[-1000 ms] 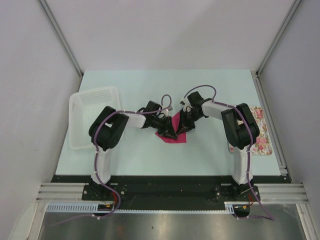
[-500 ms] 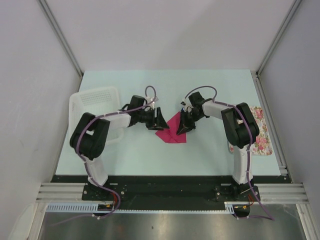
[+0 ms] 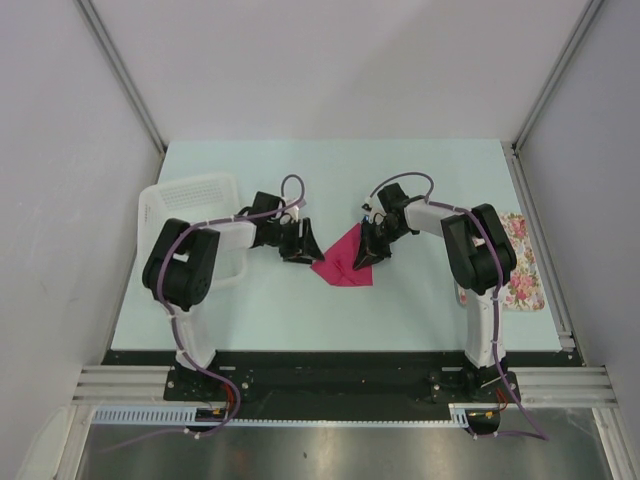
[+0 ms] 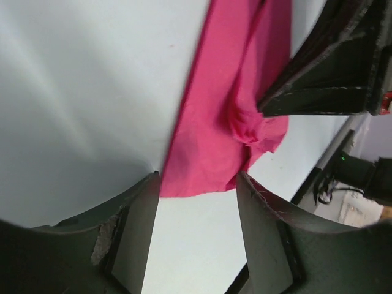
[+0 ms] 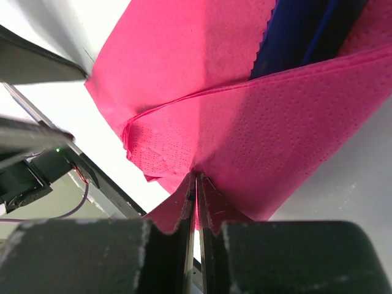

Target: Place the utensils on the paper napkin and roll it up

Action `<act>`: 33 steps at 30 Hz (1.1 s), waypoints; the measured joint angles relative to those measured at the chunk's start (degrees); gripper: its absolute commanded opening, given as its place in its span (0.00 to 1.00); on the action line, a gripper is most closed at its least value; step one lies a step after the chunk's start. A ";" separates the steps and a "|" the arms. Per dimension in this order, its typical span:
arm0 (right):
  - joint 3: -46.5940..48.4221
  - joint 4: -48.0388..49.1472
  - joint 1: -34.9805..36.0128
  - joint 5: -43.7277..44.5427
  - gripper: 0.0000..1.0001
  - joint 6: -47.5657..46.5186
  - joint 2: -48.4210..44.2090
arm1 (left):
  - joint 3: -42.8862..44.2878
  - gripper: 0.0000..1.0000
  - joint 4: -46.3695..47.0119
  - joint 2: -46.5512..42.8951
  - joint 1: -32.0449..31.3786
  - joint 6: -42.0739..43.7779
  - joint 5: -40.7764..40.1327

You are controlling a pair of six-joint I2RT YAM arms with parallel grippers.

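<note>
Right gripper point(image 5: 196, 177) pinching napkin point(image 3: 345, 268) fold, jaws closed on it; utensils point(image 5: 306, 30) showing under fold; left gripper point(image 3: 305, 243) hovering just beside napkin, jaws spread, holding nothing

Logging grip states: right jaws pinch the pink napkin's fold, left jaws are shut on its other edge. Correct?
No. The left jaws are open and grip nothing, with the napkin edge just ahead of them; the left wrist view shows it. The right jaws do pinch the napkin's fold.
</note>
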 measured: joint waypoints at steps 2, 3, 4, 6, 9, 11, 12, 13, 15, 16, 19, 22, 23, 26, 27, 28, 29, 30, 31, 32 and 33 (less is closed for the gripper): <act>0.07 -0.09 -0.04 -0.09 0.08 0.00 0.07 | 1.27 0.60 0.81 1.62 -1.20 -0.22 1.60; 0.07 -0.09 -0.07 -0.15 0.08 0.02 0.11 | 1.86 0.59 1.18 2.47 -1.86 -0.42 2.40; 0.11 -0.09 -0.11 -0.24 0.08 0.02 0.15 | 2.64 0.59 1.86 3.52 -2.71 -0.96 3.48; 0.11 -0.09 -0.17 -0.44 0.08 0.04 0.24 | 3.54 0.59 3.96 5.31 -4.31 -2.19 5.92; 0.11 -0.09 -0.26 -0.68 0.08 0.07 0.31 | 3.76 0.60 7.41 7.02 -6.10 -4.39 8.81; 0.13 -0.09 -0.26 -0.74 0.08 0.17 0.39 | 4.46 0.62 8.66 7.98 -6.73 -5.27 9.84; 0.15 -0.09 -0.28 -0.76 0.08 0.24 0.44 | 4.92 0.64 9.14 8.37 -6.95 -5.55 10.10; 0.17 -0.11 -0.28 -0.79 0.08 0.24 0.46 | 5.44 0.64 9.66 8.63 -7.19 -5.73 10.03; 0.22 -0.11 -0.28 -0.92 0.08 0.26 0.52 | 6.43 0.65 10.78 8.85 -7.39 -5.79 8.98; 0.24 -0.11 -0.28 -0.94 0.08 0.26 0.57 | 6.97 0.66 11.02 8.94 -7.48 -5.57 8.26; 0.33 -0.24 -0.33 -0.98 0.08 0.26 0.66 | 10.56 0.66 11.72 10.62 -7.45 -4.55 6.45; 0.44 -0.31 -0.39 -1.22 0.08 0.26 0.81 | 13.79 0.65 12.24 12.85 -7.32 -3.85 5.99; 0.44 -0.31 -0.44 -1.27 0.08 0.28 0.81 | 14.19 0.65 12.33 13.35 -7.30 -3.78 6.01; 0.55 -0.44 -0.48 -1.44 0.08 0.33 0.96 | 14.23 0.63 12.39 13.88 -6.95 -3.80 7.61; 0.57 -0.44 -0.50 -1.49 0.08 0.39 1.01 | 13.92 0.63 12.70 13.88 -6.82 -3.82 8.20; 0.59 -0.46 -0.50 -1.53 0.08 0.46 1.03 | 13.40 0.63 13.03 13.88 -6.62 -3.85 8.87; 0.59 -0.46 -0.50 -1.53 0.08 0.48 1.03 | 12.28 0.63 14.03 13.79 -6.32 -3.98 10.05; 0.59 -0.48 -0.52 -1.53 0.08 0.48 1.03 | 10.56 0.63 14.97 13.46 -5.88 -4.33 11.78; 0.59 -0.48 -0.52 -1.53 0.07 0.48 1.03 | 9.38 0.63 15.30 12.98 -5.55 -4.57 12.87; 0.59 -0.46 -0.52 -1.53 0.07 0.48 1.03 | 7.91 0.62 15.76 12.35 -5.14 -4.79 13.79; 0.59 -0.46 -0.52 -1.53 0.07 0.50 1.03 | 6.16 0.62 16.06 11.47 -4.61 -4.87 14.69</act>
